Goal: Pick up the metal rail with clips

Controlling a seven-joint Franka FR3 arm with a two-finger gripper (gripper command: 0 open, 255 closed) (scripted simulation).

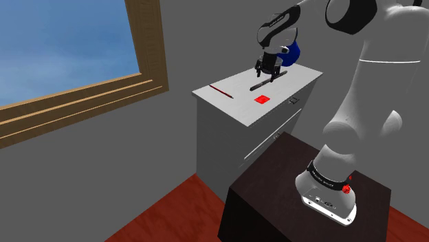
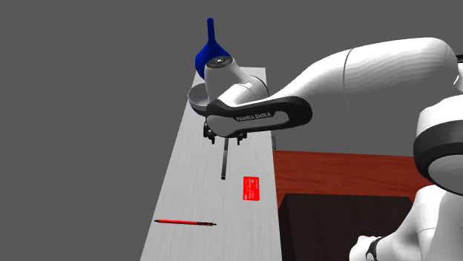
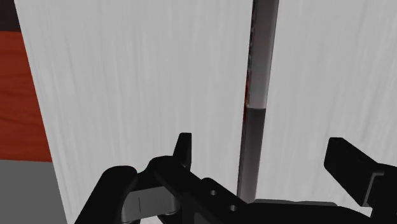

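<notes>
The rail (image 1: 263,83) is a thin dark bar lying on the white cabinet top (image 1: 237,108), between a blue vase and a red card. My black gripper (image 1: 268,71) hovers just over the rail's middle. In the second exterior view the rail (image 2: 223,164) runs from under the gripper (image 2: 225,138) toward the near end of the cabinet top. In the wrist view the gripper (image 3: 264,159) is open; the grey rail (image 3: 261,76) runs between the fingers, and neither finger touches it.
A blue vase (image 1: 291,52) stands right behind the gripper. A red card (image 2: 251,188) and a red pen (image 2: 185,222) lie on the same top (image 2: 193,178), nearer its other end. A wood-framed window (image 1: 148,48) fills the wall at the shoulder view's left.
</notes>
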